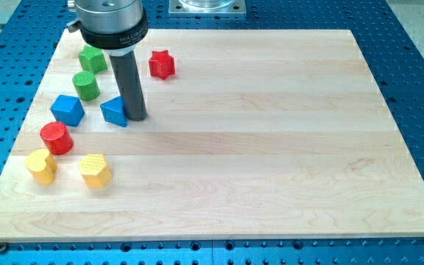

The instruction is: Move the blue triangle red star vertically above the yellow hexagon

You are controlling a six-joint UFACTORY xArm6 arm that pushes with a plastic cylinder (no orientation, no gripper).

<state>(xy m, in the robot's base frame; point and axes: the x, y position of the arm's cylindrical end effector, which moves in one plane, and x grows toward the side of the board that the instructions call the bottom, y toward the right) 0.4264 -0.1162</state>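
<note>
the wooden board [271,147] fills most of the view, lying on a blue perforated table [418,44], and nearly all of its right side is bare wood. the arm comes down from the view's top left, its silver and black collar [112,26] carrying a straight dark rod, and there is no claw on it to spread or pinch, only the rod. my tip [137,116] rests on the board just at the right edge of the blue triangle [114,112], touching it or all but touching. the red star [162,64] sits up and to the right of the rod, apart from it. the yellow hexagon [94,170] lies well below the triangle, near the view's bottom left, with a yellow heart-like block [42,165] beside it on the left. above those stand a red cylinder [56,138], a blue cube [68,110], a green cylinder [86,85] and a green star-like block [93,58], running up the left edge
</note>
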